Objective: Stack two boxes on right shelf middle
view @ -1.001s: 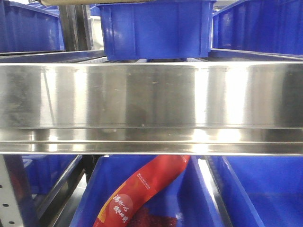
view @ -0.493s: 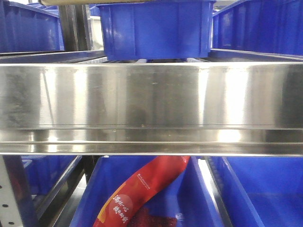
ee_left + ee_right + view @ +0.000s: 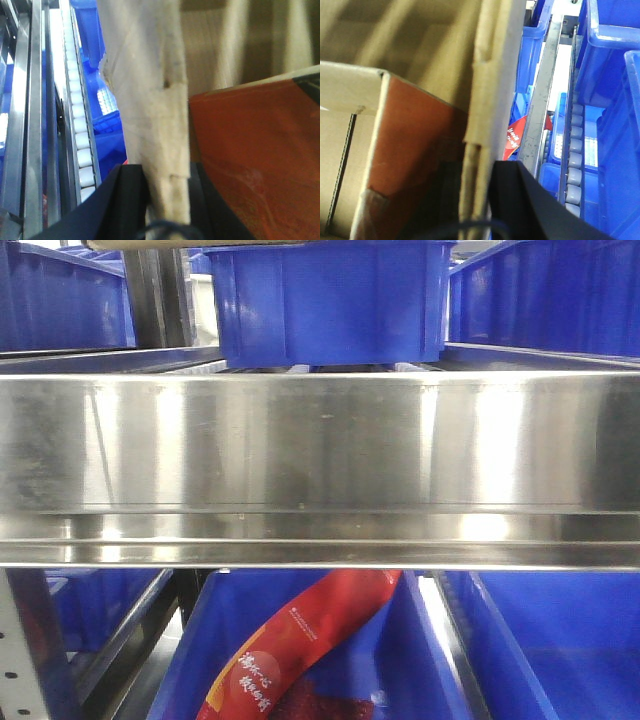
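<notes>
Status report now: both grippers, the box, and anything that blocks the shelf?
Left gripper shut on box wall. Right gripper shut on opposite wall. Shelf: blue bin sits on it, in the way.

Brown cardboard box (image 3: 150,110) wall upright, shiny steel shelf (image 3: 320,440) lip

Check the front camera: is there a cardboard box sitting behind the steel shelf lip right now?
No. Behind the steel shelf lip stands a blue bin; only a sliver of cardboard edge shows at the top of the frame.

Glossy brushed-steel shelf (image 3: 320,440), smooth blue plastic bin (image 3: 330,300), matt creased cardboard box (image 3: 150,100).
</notes>
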{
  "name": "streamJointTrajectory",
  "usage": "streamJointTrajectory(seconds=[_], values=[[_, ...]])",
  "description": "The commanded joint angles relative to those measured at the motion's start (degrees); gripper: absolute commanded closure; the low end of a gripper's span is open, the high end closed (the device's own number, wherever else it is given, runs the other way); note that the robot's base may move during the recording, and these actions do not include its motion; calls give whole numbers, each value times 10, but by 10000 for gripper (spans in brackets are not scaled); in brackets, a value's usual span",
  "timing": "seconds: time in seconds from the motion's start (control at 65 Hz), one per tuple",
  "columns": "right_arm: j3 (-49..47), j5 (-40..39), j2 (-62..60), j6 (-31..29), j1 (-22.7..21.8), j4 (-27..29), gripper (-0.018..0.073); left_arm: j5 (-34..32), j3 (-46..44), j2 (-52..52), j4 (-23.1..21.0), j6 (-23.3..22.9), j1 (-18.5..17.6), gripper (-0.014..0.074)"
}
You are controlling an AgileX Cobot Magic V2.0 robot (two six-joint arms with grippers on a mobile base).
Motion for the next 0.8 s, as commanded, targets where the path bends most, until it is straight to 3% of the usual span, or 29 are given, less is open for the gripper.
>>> streamJointTrajectory(seconds=[0.0, 0.154, 0.262, 0.4, 0.723, 0.785], values=[[-4, -35, -5, -2, -6, -31, 713, -22, -10, -12, 10, 4, 2, 708], [-4, -32, -5, -2, -6, -27, 713, -23, -10, -12, 12, 4, 2, 708], [-4, -16, -1, -2, -6, -12, 713, 17, -10, -4, 58, 4, 2, 708], [-4, 24, 28, -2, -6, 10, 713, 17, -10, 23, 110, 4, 2, 708], [-4, 78, 107, -2, -6, 13, 708, 17, -10, 83, 112, 4, 2, 704], [-4, 78, 112, -2, -6, 13, 675, 17, -10, 88, 108, 4, 2, 667]])
